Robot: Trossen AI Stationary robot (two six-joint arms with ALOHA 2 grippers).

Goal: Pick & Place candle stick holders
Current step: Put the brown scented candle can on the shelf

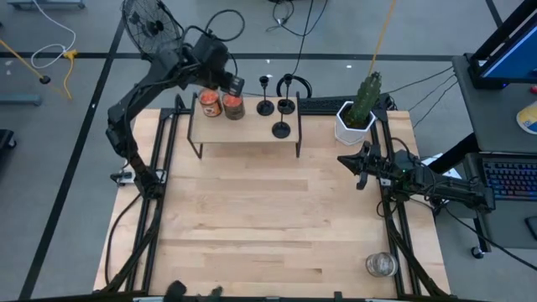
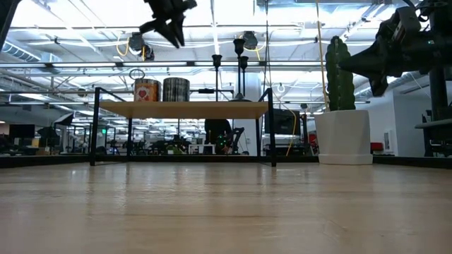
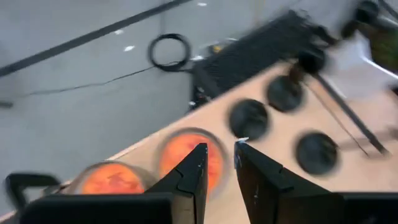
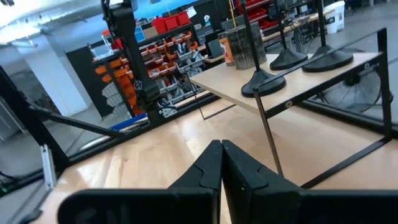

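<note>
Three black candle stick holders (image 1: 265, 106) (image 1: 286, 106) (image 1: 282, 129) stand on their round bases on the right half of a small raised wooden shelf (image 1: 243, 138) at the table's far side. The left wrist view shows their bases (image 3: 249, 118) (image 3: 285, 93) (image 3: 317, 152) blurred. My left gripper (image 1: 233, 85) (image 3: 219, 163) hangs above the shelf's left half, over the two orange-filled jars, slanting down. It is open by a narrow gap with nothing in it. My right gripper (image 1: 357, 164) (image 4: 222, 152) waits shut at the table's right side, level, pointing toward the shelf.
Two jars with orange contents (image 1: 210, 105) (image 1: 233, 107) stand on the shelf's left half, under my left gripper. A cactus in a white pot (image 1: 357, 117) stands right of the shelf. A clear glass jar (image 1: 380, 265) sits near the table's near right corner.
</note>
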